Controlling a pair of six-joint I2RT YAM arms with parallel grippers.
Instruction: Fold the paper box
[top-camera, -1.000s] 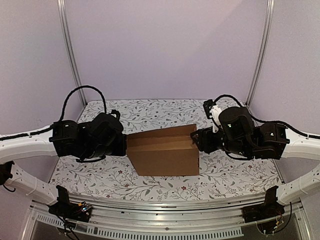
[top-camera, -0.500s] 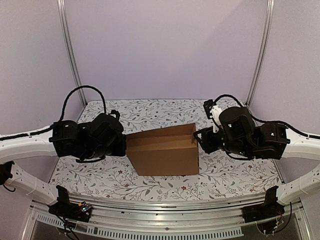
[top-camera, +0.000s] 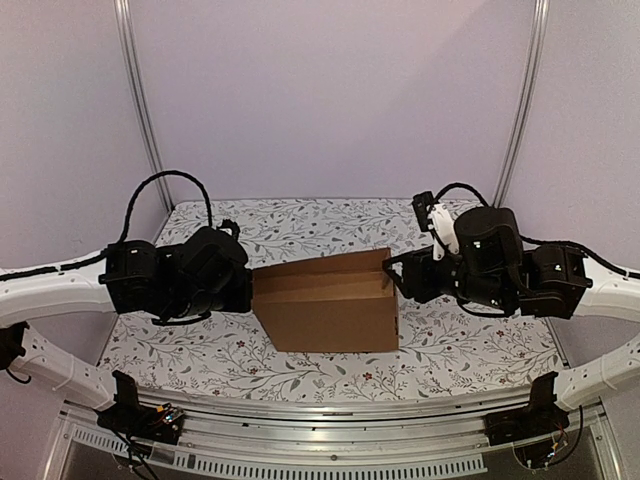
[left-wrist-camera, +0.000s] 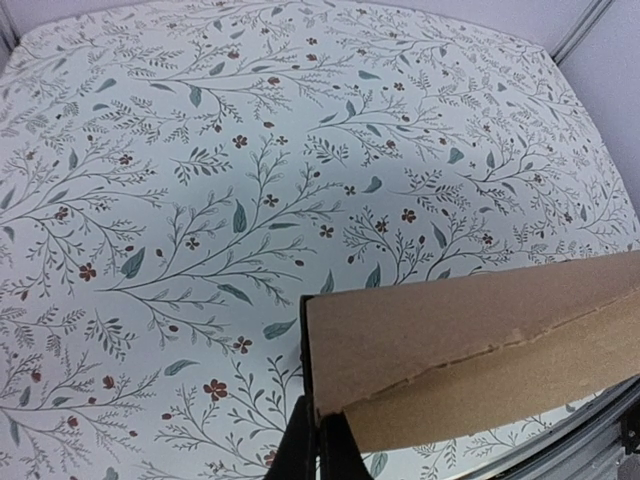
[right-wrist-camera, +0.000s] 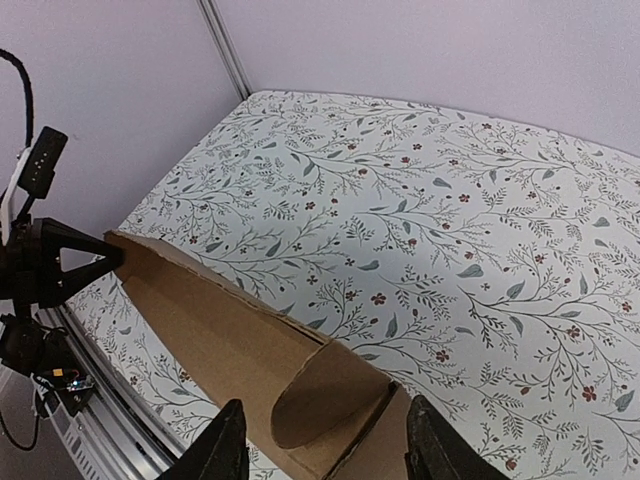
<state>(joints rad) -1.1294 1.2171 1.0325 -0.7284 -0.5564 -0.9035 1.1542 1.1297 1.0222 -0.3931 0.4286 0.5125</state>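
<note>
The plain brown paper box (top-camera: 330, 300) stands partly folded in the middle of the floral table (top-camera: 300, 225). My left gripper (top-camera: 250, 290) is shut on the box's left top corner; in the left wrist view the fingers (left-wrist-camera: 296, 450) pinch the cardboard edge (left-wrist-camera: 470, 340). My right gripper (top-camera: 395, 278) is open beside the box's right end. In the right wrist view its fingers (right-wrist-camera: 225, 450) stand wide apart around a rounded inner flap (right-wrist-camera: 325, 395) without touching it.
Metal frame posts (top-camera: 140, 100) rise at the back corners before purple walls. A metal rail (top-camera: 320, 420) runs along the table's near edge. The left arm's black cable (top-camera: 165, 180) loops above it.
My right gripper has risen slightly beside the box's right end. The left gripper and the box stay as they were.
</note>
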